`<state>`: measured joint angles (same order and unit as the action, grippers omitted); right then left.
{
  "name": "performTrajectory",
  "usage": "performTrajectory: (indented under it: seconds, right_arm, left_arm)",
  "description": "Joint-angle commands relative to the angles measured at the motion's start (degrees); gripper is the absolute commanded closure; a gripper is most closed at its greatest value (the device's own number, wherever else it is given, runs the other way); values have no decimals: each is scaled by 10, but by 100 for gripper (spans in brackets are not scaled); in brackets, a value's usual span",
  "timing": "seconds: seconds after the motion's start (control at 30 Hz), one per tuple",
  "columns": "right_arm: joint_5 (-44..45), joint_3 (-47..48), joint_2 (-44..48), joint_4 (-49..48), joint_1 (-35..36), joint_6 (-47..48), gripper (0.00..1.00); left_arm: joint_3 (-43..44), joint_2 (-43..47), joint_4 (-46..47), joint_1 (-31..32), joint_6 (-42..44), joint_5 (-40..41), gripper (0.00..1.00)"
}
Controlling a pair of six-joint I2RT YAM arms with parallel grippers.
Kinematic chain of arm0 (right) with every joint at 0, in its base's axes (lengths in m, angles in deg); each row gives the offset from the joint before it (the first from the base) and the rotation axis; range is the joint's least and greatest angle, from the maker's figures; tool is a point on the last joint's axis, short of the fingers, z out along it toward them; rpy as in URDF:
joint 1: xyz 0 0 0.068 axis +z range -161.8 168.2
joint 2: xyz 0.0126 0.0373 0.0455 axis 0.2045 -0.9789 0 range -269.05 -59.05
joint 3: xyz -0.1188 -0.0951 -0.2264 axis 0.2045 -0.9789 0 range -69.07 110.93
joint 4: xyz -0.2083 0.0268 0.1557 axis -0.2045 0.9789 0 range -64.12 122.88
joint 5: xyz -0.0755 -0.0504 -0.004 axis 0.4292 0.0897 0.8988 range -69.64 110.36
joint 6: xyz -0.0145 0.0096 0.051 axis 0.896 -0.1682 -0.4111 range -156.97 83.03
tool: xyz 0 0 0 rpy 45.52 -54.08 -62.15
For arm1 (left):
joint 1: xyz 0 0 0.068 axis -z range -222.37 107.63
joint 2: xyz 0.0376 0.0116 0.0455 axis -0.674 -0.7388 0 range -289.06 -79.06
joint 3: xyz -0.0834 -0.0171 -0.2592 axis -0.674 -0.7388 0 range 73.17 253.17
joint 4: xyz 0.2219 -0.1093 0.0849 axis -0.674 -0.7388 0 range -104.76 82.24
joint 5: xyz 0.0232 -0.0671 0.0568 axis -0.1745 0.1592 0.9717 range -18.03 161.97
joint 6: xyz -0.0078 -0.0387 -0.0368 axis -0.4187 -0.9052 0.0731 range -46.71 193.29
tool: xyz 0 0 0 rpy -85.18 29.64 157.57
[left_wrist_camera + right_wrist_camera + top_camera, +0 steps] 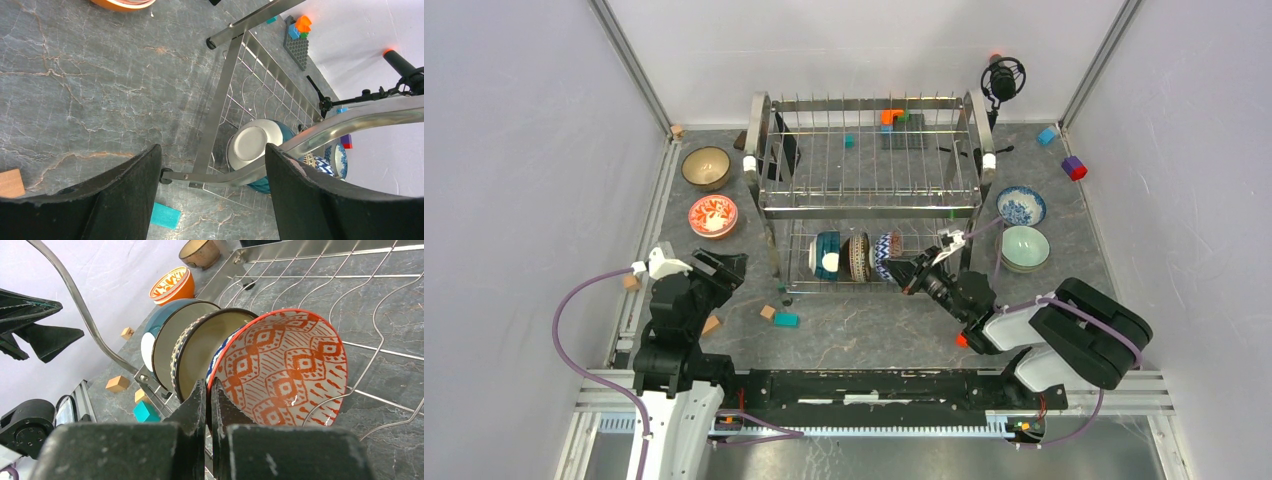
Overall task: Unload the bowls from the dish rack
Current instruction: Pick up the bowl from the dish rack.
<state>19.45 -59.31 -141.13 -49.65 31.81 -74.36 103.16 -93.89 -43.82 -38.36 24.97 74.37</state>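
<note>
Top external: left hand apart over grey marbled bench beside two-tier steel wire dish rack. Left wrist: teal bowl on edge in lower tier. Right wrist: right hand clamped on rim of red-and-white patterned bowl.

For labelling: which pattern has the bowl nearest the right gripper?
Orange-red diamonds on white bowl; right wrist view.

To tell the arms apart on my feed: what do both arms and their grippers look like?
Both are black with white shells: left arm, right arm. A lilac cable loops along each. The right arm carries a small orange-red mark. The left gripper and right gripper have matte black, wedge-shaped fingers.
</note>
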Motion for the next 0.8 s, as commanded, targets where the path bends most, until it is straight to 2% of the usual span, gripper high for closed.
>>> performTrajectory:
  seconds: [0.0,0.17,0.43,0.77]
  right_arm:
    - [-43,-5,-8,-150,-14,-164,100]
    - [-67,-9,-10,-177,-21,-199,100]
    - [-86,-26,8,-169,-37,-203,100]
    - [-110,-49,77,-152,-46,-202,100]
  left_arm:
    - [0,1,21,2,20,-9,19]
    - [3,-7,21,2,21,-2,16]
    - [6,-15,24,1,22,0,13]
    - [6,-18,20,0,22,4,14]
